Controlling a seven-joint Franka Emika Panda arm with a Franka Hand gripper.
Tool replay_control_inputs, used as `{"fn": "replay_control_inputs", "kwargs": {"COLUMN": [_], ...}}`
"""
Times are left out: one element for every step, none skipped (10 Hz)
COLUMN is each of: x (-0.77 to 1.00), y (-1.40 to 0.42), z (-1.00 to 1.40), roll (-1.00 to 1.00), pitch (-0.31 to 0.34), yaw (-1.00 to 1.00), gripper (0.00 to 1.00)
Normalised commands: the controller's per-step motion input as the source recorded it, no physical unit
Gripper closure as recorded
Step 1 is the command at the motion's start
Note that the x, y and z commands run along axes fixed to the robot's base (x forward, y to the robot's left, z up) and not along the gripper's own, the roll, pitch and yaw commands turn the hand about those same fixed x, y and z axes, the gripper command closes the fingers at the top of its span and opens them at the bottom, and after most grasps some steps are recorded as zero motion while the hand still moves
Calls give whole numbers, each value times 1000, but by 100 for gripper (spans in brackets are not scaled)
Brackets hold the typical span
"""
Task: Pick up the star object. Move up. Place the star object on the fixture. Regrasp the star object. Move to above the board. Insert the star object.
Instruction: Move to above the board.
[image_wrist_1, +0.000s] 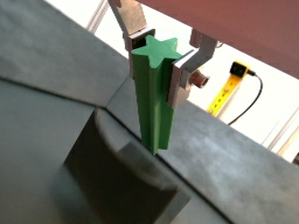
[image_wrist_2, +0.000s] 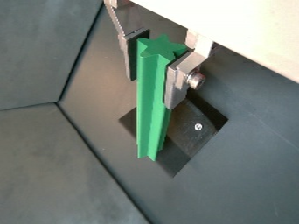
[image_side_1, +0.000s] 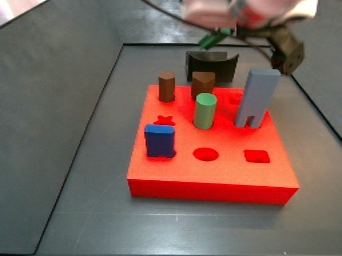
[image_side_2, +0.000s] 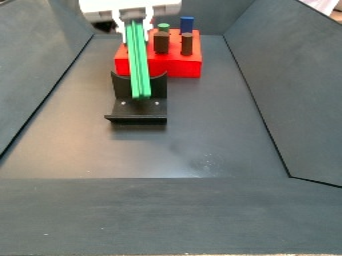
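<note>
The star object (image_wrist_1: 153, 87) is a long green prism with a star-shaped end. It hangs tilted with its lower end down at the fixture (image_wrist_1: 117, 171); it also shows in a wrist view (image_wrist_2: 149, 105) and in a side view (image_side_2: 138, 65). My gripper (image_wrist_1: 159, 63) is shut on its upper end, one silver finger (image_wrist_1: 180, 83) on each side. In a side view the gripper (image_side_1: 235, 14) is over the fixture (image_side_1: 210, 66), behind the red board (image_side_1: 221, 172). The star there is mostly hidden.
The board holds a tall grey-blue block (image_side_1: 258, 98), a green cylinder (image_side_1: 206, 110), a brown cylinder (image_side_1: 166, 87) and a blue piece (image_side_1: 160, 140), with open holes (image_side_1: 206, 155) near its front. Dark sloping bin walls (image_side_2: 40, 90) surround the floor. A yellow object (image_wrist_1: 233, 83) lies outside.
</note>
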Motion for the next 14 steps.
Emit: {"fn": "replay_control_inputs", "kwargs": {"x": [47, 49, 51, 53, 52, 54, 57, 59, 56, 56, 45, 39, 29, 27], "y": [-46, -46, -46, -47, -48, -48, -49, -48, -48, -41, -31, -27, -26, -24], "z": [1000, 1000, 1000, 1000, 1000, 1000, 1000, 1000, 1000, 914, 748, 577, 356, 189], "roll": [-20, -20, -17, -17, -15, -16, -21, -22, -26, -31, -32, -34, -38, -39], "pitch": [134, 115, 81, 61, 39, 29, 32, 41, 53, 63, 76, 89, 100, 111], "yaw": [181, 186, 175, 162, 139, 125, 94, 76, 56, 47, 42, 41, 46, 50], "gripper": [100, 100, 100, 100, 100, 100, 100, 100, 100, 100, 100, 100, 100, 100]}}
